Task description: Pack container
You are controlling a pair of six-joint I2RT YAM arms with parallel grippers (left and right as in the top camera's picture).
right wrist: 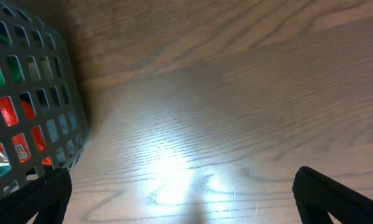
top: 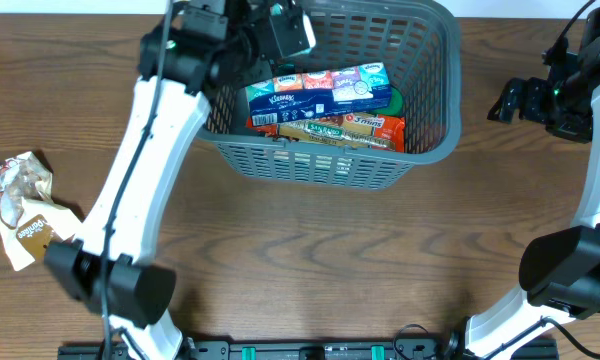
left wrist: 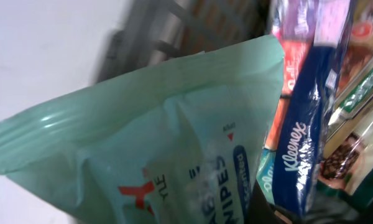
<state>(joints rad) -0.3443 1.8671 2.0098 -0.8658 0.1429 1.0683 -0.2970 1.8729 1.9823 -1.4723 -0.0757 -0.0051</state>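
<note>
Wood-grain table (top: 310,250) bears the container (top: 320,165) at 12 o'clock. The left gripper (top: 290,35) clasps a green wipes pack (left wrist: 174,155); the right gripper (right wrist: 180,199) is spread wide, empty.

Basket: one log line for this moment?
left end effector over basket, at wipes pack | right end effector open, beside basket | snack bag outside

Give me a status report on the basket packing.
Left gripper over basket, green wipes pack against it, grip hidden. Right gripper open over table. Basket part filled. Crumpled bag outside, nothing blocking.
</note>
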